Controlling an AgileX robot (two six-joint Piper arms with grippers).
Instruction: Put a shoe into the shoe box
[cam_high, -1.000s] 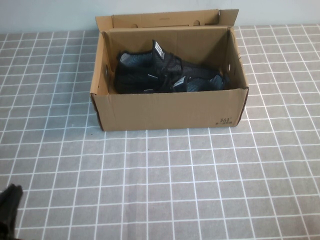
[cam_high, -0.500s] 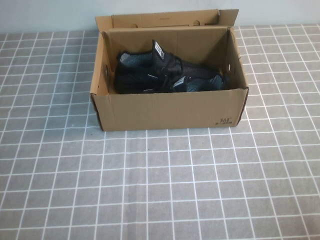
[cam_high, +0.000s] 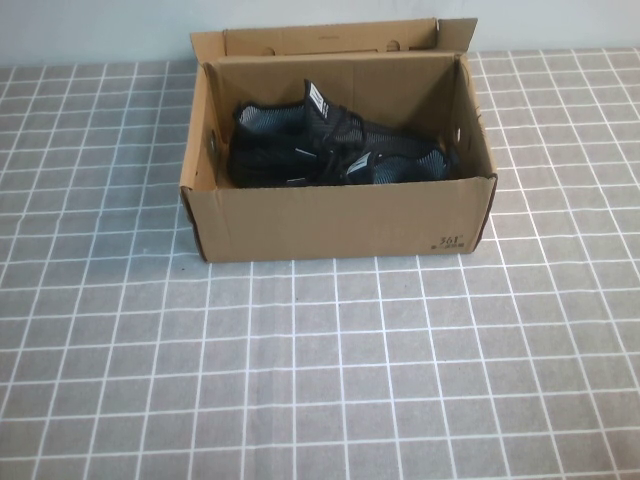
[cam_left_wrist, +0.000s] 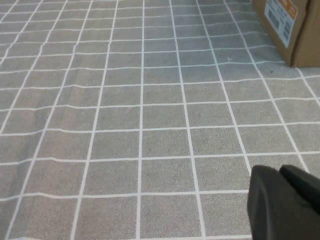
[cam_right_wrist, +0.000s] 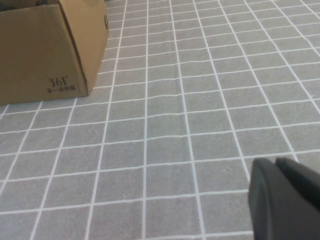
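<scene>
An open brown cardboard shoe box (cam_high: 340, 220) stands at the back middle of the table. Black shoes with grey-blue mesh (cam_high: 330, 150) lie inside it. A corner of the box shows in the left wrist view (cam_left_wrist: 292, 25) and in the right wrist view (cam_right_wrist: 45, 55). Neither arm shows in the high view. My left gripper (cam_left_wrist: 281, 172) is shut and empty, low over the checked cloth, well away from the box. My right gripper (cam_right_wrist: 276, 165) is also shut and empty over the cloth, apart from the box.
A grey cloth with a white grid (cam_high: 320, 370) covers the table. The box lid flap (cam_high: 330, 38) stands up behind the box against the pale wall.
The left arm's black tip, seen at the lower left corner of the high view one second ago, has drawn out of that view. The box and shoes have not moved.
</scene>
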